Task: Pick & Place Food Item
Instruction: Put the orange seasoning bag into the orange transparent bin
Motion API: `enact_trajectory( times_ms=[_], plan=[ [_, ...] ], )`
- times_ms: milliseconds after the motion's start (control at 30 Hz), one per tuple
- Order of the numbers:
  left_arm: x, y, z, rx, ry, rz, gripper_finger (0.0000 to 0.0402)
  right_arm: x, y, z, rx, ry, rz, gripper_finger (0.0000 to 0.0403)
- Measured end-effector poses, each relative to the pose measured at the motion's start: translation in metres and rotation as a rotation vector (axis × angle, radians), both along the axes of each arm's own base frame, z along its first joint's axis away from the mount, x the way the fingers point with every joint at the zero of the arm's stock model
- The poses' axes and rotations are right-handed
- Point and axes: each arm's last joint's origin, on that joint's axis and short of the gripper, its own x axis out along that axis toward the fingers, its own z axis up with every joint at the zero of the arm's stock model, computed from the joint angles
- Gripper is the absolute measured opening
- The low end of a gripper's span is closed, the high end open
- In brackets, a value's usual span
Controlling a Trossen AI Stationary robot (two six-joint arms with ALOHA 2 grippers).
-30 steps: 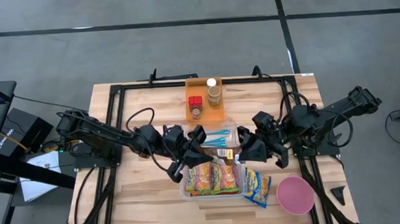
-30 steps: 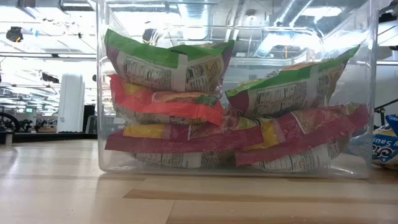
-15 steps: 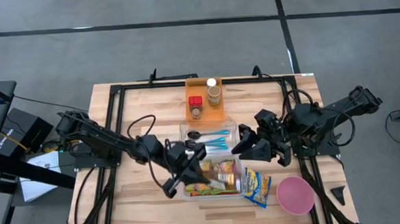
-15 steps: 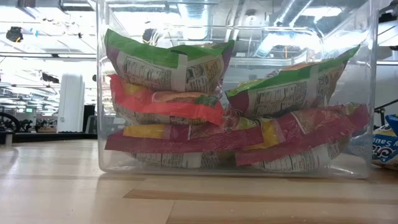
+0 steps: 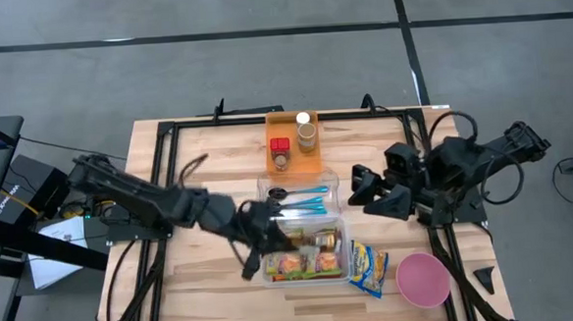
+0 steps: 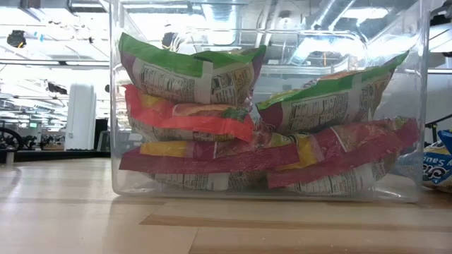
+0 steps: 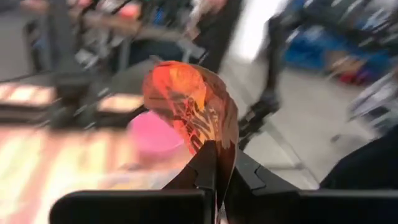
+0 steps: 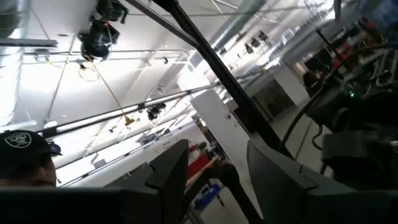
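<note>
A clear bin point(image 5: 306, 260) near the table's front holds several snack packets; in the low view point(image 6: 268, 106) they lie stacked in two piles. My left gripper point(image 5: 261, 242) is over the bin's left end, shut on an orange-red snack packet point(image 7: 189, 102). My right gripper point(image 5: 365, 192) is open and empty, to the right of the cutlery bin and tipped up toward the ceiling point(image 8: 217, 171). A blue and yellow packet point(image 5: 368, 266) lies flat on the table right of the bin. My left gripper pinches one edge of the orange-red packet point(image 7: 219, 155) between its two fingers. The packet stands out beyond the fingertips, crumpled and lifted clear. The fingers point about toward the table's right, where the pink bowl point(image 7: 149, 134) shows.
A second clear bin point(image 5: 298, 194) with cutlery stands just behind the snack bin. An orange tray point(image 5: 294, 145) with small jars is at the far middle. A pink bowl point(image 5: 422, 278) sits at the front right. A person's cap point(image 8: 22, 149) shows in the room.
My left gripper has gone from the cutlery bin toward the table's near edge, and now stands over the snack bin's left end. My right gripper has drawn back from the bins toward the table's right edge.
</note>
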Motion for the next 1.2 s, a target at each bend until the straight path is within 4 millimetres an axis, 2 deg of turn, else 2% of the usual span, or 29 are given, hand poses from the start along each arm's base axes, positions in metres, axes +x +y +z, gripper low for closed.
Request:
enact_trajectory(
  times_ms=[100, 167, 300, 400, 633, 733, 867, 1033, 1200],
  plan=[
    [0.003, 0.020, 0.021, 0.053, 0.118, 0.063, 0.0002, -0.002, -0.001, 0.002, -0.004, -0.020, -0.006, 0.0158],
    [0.008, 0.038, 0.028, 0.076, 0.196, 0.115, 0.0002, -0.003, -0.001, 0.002, -0.018, -0.024, -0.012, 0.0157],
    [0.020, 0.074, 0.032, 0.087, 0.325, 0.189, 0.0002, -0.003, -0.001, 0.003, -0.023, -0.036, -0.017, 0.0157],
    [0.034, 0.096, 0.037, 0.093, 0.323, 0.197, 0.0002, -0.003, 0.000, 0.003, -0.035, -0.038, -0.019, 0.0157],
    [0.073, 0.144, 0.033, 0.110, 0.345, 0.233, 0.0002, -0.003, -0.001, 0.003, -0.042, -0.044, -0.024, 0.0157],
    [0.090, 0.168, 0.025, 0.087, 0.364, 0.252, 0.0001, -0.003, -0.001, 0.003, -0.041, -0.047, -0.025, 0.0157],
    [0.103, 0.198, 0.008, 0.072, 0.444, 0.307, 0.0002, -0.004, -0.001, 0.004, -0.037, -0.056, -0.024, 0.0157],
    [0.108, 0.225, -0.019, 0.048, 0.590, 0.349, 0.0001, -0.004, -0.001, 0.005, -0.035, -0.063, -0.023, 0.0157],
    [0.099, 0.237, -0.045, 0.055, 0.814, 0.370, 0.0001, -0.005, 0.001, 0.005, -0.034, -0.063, -0.015, 0.0157]
  ],
)
